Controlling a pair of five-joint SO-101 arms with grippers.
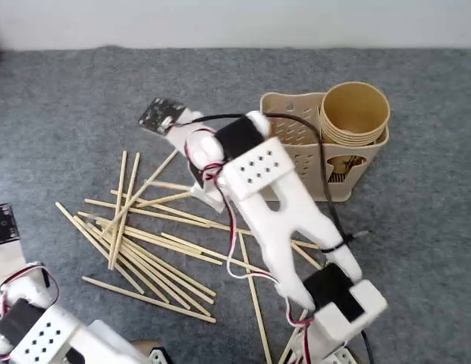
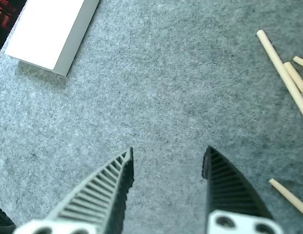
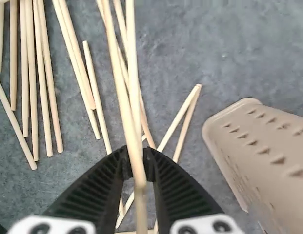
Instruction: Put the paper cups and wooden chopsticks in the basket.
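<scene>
Several wooden chopsticks (image 1: 144, 235) lie scattered on the grey carpet left of the beige basket (image 1: 296, 144). A stack of paper cups (image 1: 355, 114) stands in the basket's right compartment. My right arm (image 1: 265, 197) stretches from the near right edge toward the pile, beside the basket's left wall. In the right wrist view my right gripper (image 3: 136, 168) is shut on a chopstick (image 3: 123, 97), with a second stick lying close along it. The basket's corner (image 3: 268, 151) is just beside it. My left gripper (image 2: 168, 168) hangs open over bare carpet, with chopstick ends (image 2: 283, 73) off to one side.
My left arm (image 1: 38, 334) sits at the near left corner of the table. A white flat block (image 2: 49, 29) lies on the carpet beyond the left gripper. Bare carpet stretches along the far side and to the right of the basket.
</scene>
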